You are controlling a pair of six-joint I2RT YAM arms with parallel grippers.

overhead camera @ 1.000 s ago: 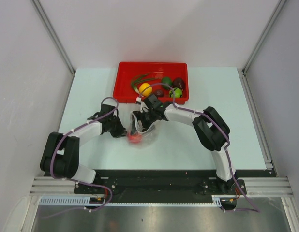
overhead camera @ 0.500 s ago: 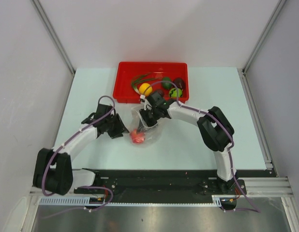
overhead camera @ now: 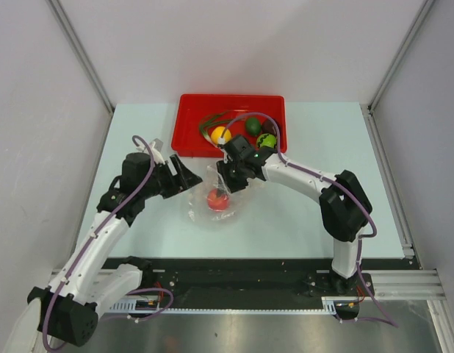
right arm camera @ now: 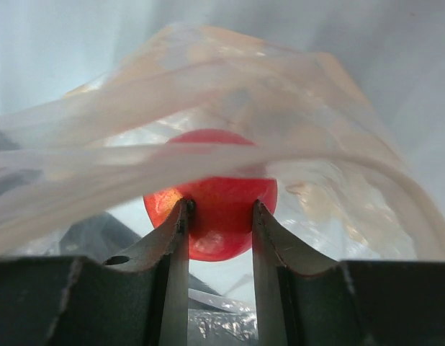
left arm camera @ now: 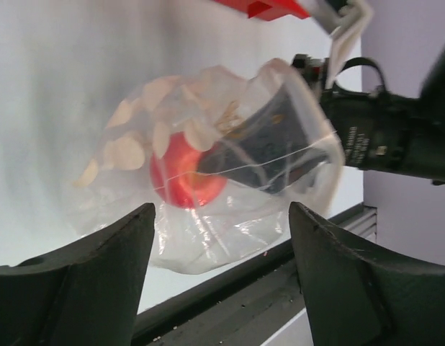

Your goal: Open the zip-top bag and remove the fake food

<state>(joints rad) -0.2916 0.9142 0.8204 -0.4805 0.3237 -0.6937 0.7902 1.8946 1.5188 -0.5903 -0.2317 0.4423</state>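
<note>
The clear zip-top bag [overhead camera: 228, 215] hangs crumpled above the table in front of the red tray. Its mouth faces the right arm. Of the fake food, one red ball [overhead camera: 217, 198] is inside the bag. My right gripper [overhead camera: 222, 189] reaches in through the mouth and is shut on that ball [right arm camera: 221, 216], with one finger [right arm camera: 176, 238] on either side. My left gripper [overhead camera: 189, 176] is open just left of the bag and touches nothing. In the left wrist view the bag [left arm camera: 222, 241] and the ball [left arm camera: 181, 180] lie beyond its spread fingers [left arm camera: 129, 245].
The red tray [overhead camera: 184, 125] at the back holds more fake food: a yellow ball [overhead camera: 221, 135], a bright green ball [overhead camera: 267, 141], a darker green one [overhead camera: 253, 125], a maroon one [overhead camera: 270, 126] and a green onion [overhead camera: 212, 118]. The table's black front rail [overhead camera: 234, 268] runs close below the bag.
My left gripper has opened, let go of the bag and moved up. My right gripper has pushed deeper into the bag and shut on the red ball.
</note>
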